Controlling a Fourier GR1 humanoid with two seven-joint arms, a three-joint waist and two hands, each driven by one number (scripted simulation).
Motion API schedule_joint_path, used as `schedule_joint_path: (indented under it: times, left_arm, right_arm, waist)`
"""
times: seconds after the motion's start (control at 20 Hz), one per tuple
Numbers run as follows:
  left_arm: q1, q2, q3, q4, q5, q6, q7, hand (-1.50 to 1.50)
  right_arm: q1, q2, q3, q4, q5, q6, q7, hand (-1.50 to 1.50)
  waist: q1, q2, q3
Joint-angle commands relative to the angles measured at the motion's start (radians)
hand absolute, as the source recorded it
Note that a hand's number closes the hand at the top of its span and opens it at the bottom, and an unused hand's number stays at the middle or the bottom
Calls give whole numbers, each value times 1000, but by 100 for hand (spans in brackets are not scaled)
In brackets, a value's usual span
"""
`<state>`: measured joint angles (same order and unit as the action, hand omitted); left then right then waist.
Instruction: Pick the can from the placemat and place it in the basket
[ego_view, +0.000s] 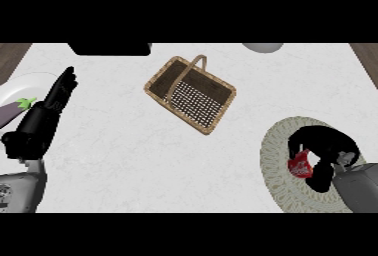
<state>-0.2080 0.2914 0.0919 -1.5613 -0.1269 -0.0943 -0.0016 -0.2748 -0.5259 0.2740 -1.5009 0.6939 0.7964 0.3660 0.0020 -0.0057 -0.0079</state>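
A red can (300, 165) lies on the round pale woven placemat (279, 165) at the lower right. My right hand (325, 145) is curled round the can from above and the right, hiding most of it. A brown wicker basket (159, 81) with a handle stands up and to the left of the placemat, in the upper middle of the counter. My left hand (48, 112) rests open at the left edge, fingers pointing up and away.
A white plate (18, 85) with an eggplant (15, 112) sits at the far left, partly behind my left hand. A black object (111, 48) lies at the top edge, and a pale round object (263, 47) at the top right.
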Motion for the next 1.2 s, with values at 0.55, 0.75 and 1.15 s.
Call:
schedule_joint_path:
  times: [0.55,0.75,1.15]
  left_arm:
    - [42,7,34,-11,-14,-4,11,0]
    - [39,-20,25,-8,-26,22,-3,0]
    - [21,-14,16,-21,-17,-2,22,0]
  right_arm:
    - [33,33,-270,-122,166,-253,292,150]
    - [80,41,-335,-355,189,-300,401,150]
    - [-167,200,-435,-684,98,-440,525,150]
  waist:
    - [-61,-17,5]
    - [-64,-13,6]
    - [-26,-13,7]
